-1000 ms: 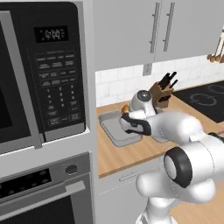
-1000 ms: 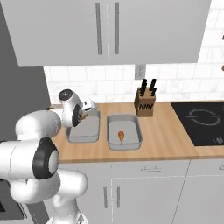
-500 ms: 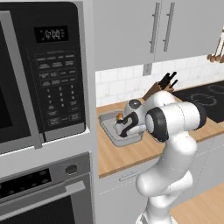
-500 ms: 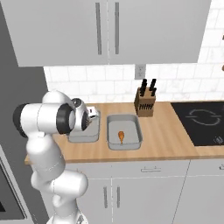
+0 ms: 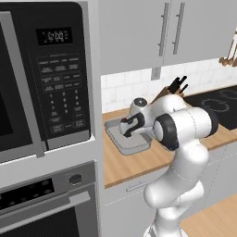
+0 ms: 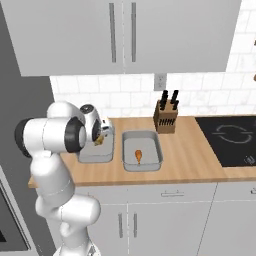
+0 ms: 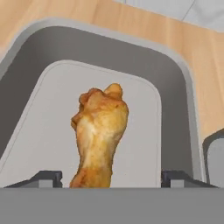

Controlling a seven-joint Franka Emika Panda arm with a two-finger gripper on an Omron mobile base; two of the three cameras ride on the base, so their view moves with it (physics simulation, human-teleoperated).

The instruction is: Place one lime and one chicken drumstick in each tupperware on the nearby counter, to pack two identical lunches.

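My pincer hangs over the left tray with a drumstick under it.

In the hand view I see the two finger tips standing wide apart, well clear of the drumstick on either side, so the pincer is released. The drumstick sits over the flat floor of the grey tray, plump end away from me; whether it lies flat on that floor I can't quite tell from this angle. In the right base view my hand is over the left tray on the wooden bench, and the second tray just beside it holds another drumstick. A knife block stands behind that tray, near the wall.
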